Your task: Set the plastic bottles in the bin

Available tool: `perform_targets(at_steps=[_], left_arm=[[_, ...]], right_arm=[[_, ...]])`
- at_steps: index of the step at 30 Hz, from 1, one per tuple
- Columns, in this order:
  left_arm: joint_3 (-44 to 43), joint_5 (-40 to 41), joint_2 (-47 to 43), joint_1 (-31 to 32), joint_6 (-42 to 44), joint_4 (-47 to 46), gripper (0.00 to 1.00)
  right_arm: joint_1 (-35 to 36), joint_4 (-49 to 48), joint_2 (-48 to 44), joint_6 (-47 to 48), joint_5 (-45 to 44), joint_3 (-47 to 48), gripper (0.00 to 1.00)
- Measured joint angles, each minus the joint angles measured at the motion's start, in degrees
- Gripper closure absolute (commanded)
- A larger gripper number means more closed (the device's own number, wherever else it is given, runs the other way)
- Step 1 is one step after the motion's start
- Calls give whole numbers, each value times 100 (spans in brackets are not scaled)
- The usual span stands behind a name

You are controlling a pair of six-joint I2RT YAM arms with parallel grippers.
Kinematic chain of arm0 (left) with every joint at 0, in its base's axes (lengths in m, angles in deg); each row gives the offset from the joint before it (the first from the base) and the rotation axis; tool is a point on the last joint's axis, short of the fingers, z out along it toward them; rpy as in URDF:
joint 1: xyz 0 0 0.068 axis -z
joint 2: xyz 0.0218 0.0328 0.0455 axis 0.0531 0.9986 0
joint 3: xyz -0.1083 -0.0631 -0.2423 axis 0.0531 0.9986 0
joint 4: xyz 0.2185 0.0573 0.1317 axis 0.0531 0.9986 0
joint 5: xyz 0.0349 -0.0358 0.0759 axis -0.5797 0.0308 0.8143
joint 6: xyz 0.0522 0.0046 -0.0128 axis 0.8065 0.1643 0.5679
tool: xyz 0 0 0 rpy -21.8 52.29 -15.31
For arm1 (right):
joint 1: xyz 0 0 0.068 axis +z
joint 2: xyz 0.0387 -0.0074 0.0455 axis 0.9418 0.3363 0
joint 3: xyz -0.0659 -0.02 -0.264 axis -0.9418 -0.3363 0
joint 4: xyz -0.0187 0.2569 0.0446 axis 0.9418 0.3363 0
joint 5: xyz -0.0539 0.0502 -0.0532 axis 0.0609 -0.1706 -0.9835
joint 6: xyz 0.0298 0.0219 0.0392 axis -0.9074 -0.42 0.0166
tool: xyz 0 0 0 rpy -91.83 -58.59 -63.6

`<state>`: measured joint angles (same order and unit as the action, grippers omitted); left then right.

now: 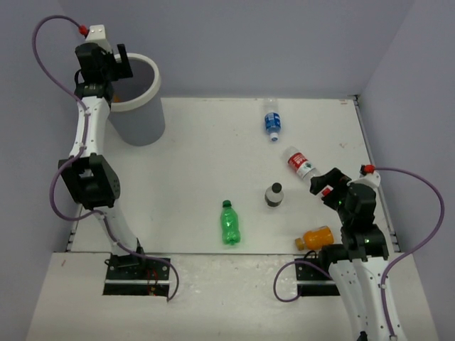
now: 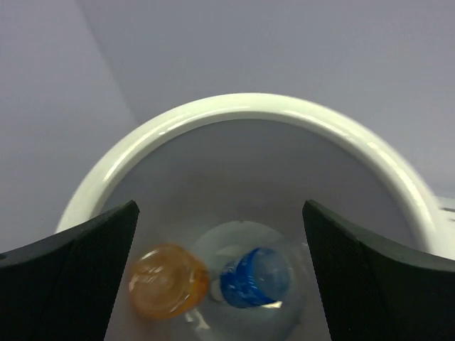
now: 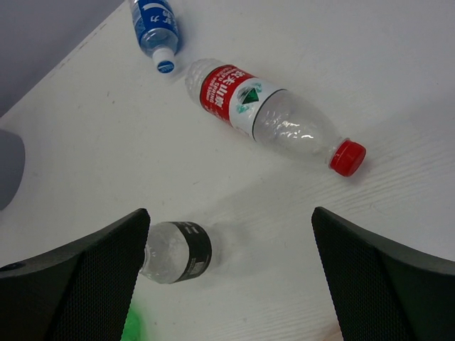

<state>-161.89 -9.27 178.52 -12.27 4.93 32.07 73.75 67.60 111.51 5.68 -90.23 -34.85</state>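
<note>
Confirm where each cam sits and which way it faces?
Top external: above and behind the bases, looking down on the table; left arm and right arm show.
Left wrist: over the bin, facing down into it; left fingers at both sides.
Right wrist: low over the table, facing the red-label bottle; right fingers at both sides.
Shared: top and right wrist both show the red-label bottle and dark bottle.

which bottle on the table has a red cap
The clear bottle with the red label, lying on its side ahead of the right pincer; no other shows red.
</note>
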Motion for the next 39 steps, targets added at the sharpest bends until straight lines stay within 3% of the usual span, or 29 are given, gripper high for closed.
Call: perform_targets(at_steps=[9, 14, 18, 23, 29, 39], left_arm=[[-4, -1129, -973, 395, -994, 149, 0], [137, -624, -1597, 1893, -1022, 407, 0], [1474, 33, -2475, 3200, -1148, 344, 0], [3500, 966, -3490, 4286, -1631, 510, 0], [4633, 1460, -3289, 5630, -2471, 948, 0], [5776, 1216, -2952, 7299, -3957, 1701, 0]], right_arm=[[-1, 42, 181, -34, 200, 551, 1], [1, 44, 196, -29, 431, 609, 1], [1, 3, 277, -20, 736, 607, 1], [1, 0, 321, 7, 844, 596, 1], [-1, 12, 151, 10, 800, 422, 1], [-1, 26, -72, 5, 754, 213, 1]])
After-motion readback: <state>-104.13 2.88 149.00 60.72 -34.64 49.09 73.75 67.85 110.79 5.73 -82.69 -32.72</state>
